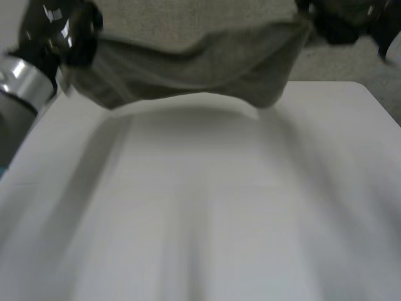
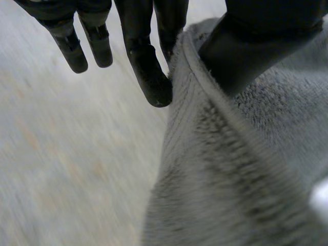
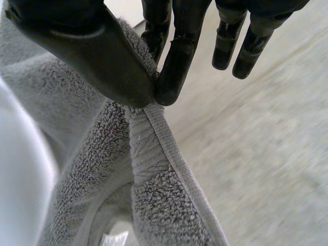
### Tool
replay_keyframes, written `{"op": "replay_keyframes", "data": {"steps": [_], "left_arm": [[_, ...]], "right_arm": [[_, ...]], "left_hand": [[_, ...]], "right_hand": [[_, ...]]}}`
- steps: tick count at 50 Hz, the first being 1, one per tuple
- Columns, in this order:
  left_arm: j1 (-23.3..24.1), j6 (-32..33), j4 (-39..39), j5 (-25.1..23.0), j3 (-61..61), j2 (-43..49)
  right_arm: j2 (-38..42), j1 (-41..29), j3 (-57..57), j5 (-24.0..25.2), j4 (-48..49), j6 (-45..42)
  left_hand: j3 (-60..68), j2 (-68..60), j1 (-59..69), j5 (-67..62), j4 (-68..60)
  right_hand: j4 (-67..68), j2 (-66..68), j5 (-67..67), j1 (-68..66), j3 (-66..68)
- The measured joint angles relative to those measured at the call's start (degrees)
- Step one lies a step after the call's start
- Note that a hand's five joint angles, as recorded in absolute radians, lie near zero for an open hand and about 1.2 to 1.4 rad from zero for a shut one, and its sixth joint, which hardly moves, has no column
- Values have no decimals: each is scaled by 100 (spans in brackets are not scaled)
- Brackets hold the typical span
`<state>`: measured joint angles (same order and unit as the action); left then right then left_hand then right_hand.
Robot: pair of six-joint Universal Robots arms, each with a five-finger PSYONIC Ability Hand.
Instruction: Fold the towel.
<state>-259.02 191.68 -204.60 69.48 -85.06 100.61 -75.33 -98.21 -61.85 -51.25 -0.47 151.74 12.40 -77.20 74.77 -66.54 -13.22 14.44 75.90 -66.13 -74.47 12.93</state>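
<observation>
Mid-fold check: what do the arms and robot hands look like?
Both are black: the left robot hand and right robot hand have slim, segmented fingers with rounded tips and a thicker, smooth thumb. The left arm shows a shiny silver-grey joint behind a glossy black wrist.

No text, brand, number or sign is readable (the small white tag (image 3: 116, 239) on the grey terry towel (image 3: 159, 205) looks blank).

Open white table (image 1: 200, 219) below the towel (image 1: 188, 69), no barrier between left hand (image 1: 59, 34) and right hand (image 1: 338, 22)
</observation>
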Motion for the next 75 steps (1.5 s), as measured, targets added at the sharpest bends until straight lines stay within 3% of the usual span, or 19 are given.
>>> {"op": "replay_keyframes", "data": {"steps": [11, 21, 35, 43, 51, 60, 68, 75], "left_arm": [[-190, 1135, 20, -239, -1608, 564], [-170, 1397, 205, -223, -2105, 441], [-117, 1281, 1544, -258, -2253, -932], [-156, 1268, 2117, -492, -2355, -1362], [-179, 1269, 2126, -587, -2203, -1057], [-101, 1275, 2028, -535, -1737, 164], [-78, 1268, 2026, -519, -1360, 903], [-78, 1266, 2023, -530, -1323, 986]], "right_arm": [[42, 320, -2025, -4, -47, -1220], [-407, 792, -2873, 54, -240, -1619], [-2055, 1686, -3621, 1023, -1086, -1574], [-2264, 2120, -3730, 1490, -1373, -1626], [-1209, 2003, -3625, 1598, -1244, -1840], [784, 1218, -2735, 719, -1224, -2049], [1750, 974, -1979, 44, -1245, -1690], [1749, 994, -1933, -5, -1224, -989]], "left_hand": [[0, 0, 0, 0, 0], [0, 0, 0, 0, 0], [0, 0, 0, 0, 0], [0, -2, 0, 1, 0], [0, -3, 0, 1, 0], [0, -4, 0, 1, 0], [0, -5, 0, 1, 0], [0, -5, 0, 1, 0]], "right_hand": [[0, 0, 0, 0, 0], [0, 0, -1, -1, 0], [0, 0, -14, -1, 0], [0, 0, -22, -1, 0], [0, 0, -30, -5, 0], [0, -86, 73, 36, 0], [0, -3512, 3614, 3395, 0], [0, -3759, 4087, 3703, 0]]}}
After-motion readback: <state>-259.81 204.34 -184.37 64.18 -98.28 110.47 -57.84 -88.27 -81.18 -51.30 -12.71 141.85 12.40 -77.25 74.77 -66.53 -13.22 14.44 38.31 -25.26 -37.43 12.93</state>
